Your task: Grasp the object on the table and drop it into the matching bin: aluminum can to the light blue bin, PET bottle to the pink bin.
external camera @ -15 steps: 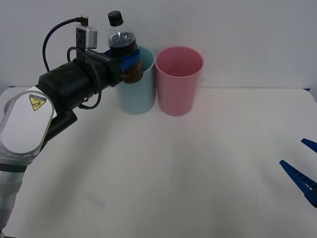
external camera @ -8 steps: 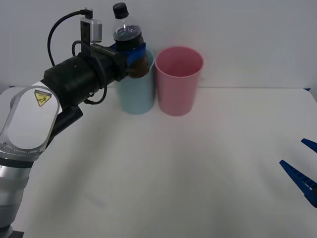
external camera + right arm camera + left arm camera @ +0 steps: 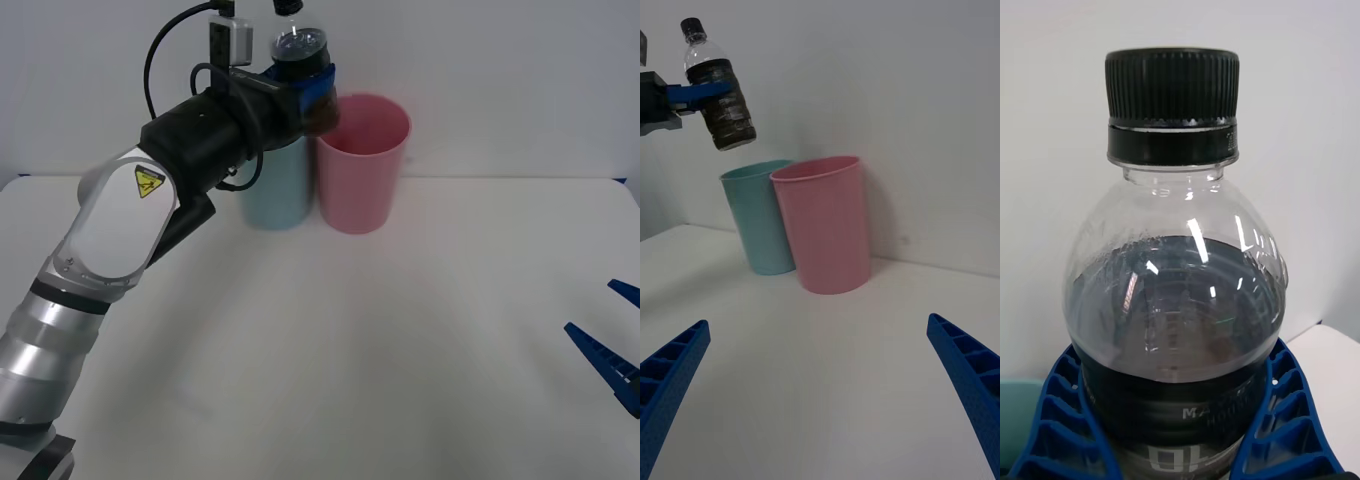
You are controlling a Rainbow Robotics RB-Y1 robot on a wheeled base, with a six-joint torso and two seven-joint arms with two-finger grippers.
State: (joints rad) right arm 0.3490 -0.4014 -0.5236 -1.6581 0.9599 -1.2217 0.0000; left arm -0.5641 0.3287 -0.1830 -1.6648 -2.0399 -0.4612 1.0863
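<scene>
PET bottle (image 3: 301, 52) sits upright, clamped between left gripper (image 3: 310, 88) jaws above the bins.

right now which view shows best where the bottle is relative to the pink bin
The right wrist view: the PET bottle hangs above both rims, left of the pink bin. The front view overlaps them. The left wrist view shows it between the left fingers.

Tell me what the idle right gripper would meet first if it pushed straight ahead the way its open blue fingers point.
Probably the tall pink plastic bin: it stands about centred ahead of the right gripper, across bare white table, with the pale blue bin off to one side. Depth is uncertain.
</scene>
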